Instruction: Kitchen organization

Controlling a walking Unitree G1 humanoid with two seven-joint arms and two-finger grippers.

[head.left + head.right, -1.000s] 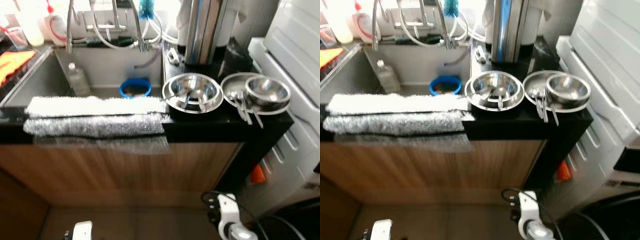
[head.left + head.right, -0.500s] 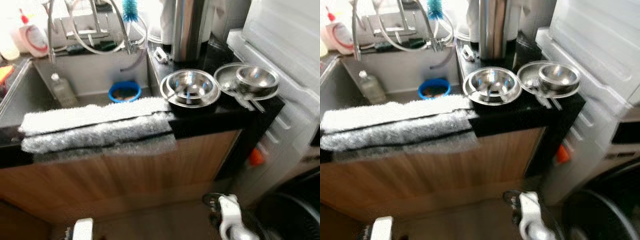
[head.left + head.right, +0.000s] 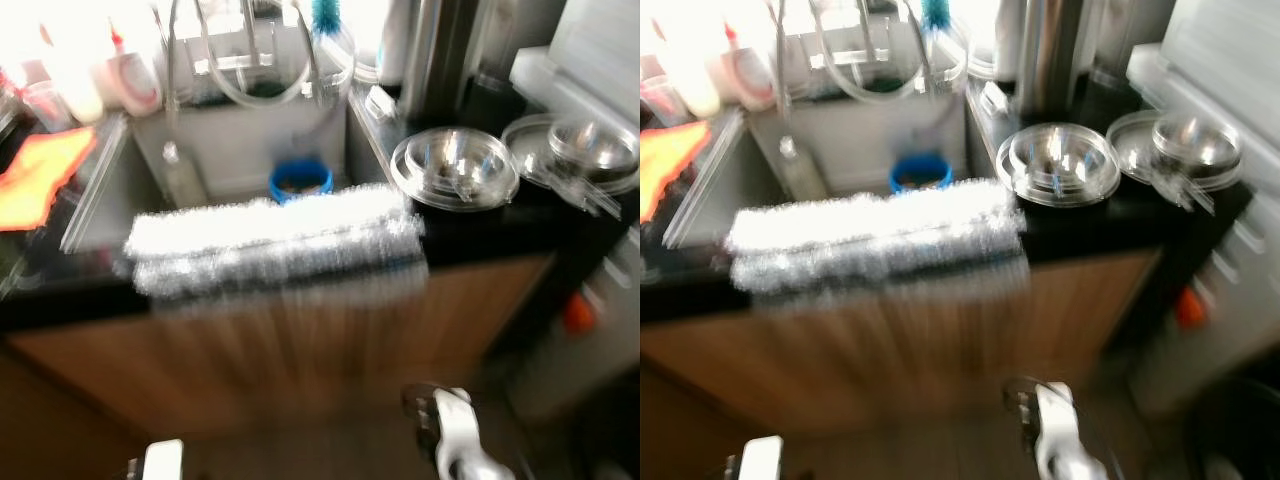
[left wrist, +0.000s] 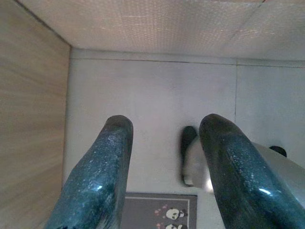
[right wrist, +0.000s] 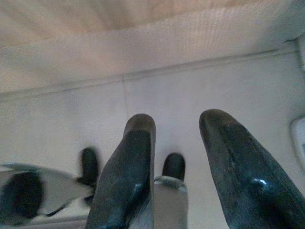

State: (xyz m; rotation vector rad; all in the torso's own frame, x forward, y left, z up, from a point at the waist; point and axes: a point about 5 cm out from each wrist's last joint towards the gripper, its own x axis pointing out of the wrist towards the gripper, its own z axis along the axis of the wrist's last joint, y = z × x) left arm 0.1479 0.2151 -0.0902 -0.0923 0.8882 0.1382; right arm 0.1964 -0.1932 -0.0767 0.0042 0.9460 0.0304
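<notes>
- Ahead, in blurred head views, a black surface (image 3: pixel 470 215) runs across above a wooden cabinet front (image 3: pixel 300 350).
- On the left sits a steel sink (image 3: pixel 120 190), with a small bottle (image 3: pixel 180 175) and a blue bowl (image 3: pixel 300 181) inside it, taps (image 3: pixel 240 60) on its far side.
- White towels (image 3: pixel 275 240) lie folded over the sink's near edge.
- An orange cloth (image 3: pixel 45 175) lies at the far left.
- Right of the sink, a steel bowl (image 3: pixel 455 165) rests on the surface; further right, a plate with a smaller steel bowl (image 3: pixel 590 150) and some cutlery.
- Left hand (image 4: pixel 164 143) hangs low over the tiled floor (image 4: pixel 152 90), fingers apart, gripping nothing.
- Right hand (image 5: pixel 178 143) likewise hangs low, fingers apart, holding nothing.
</notes>
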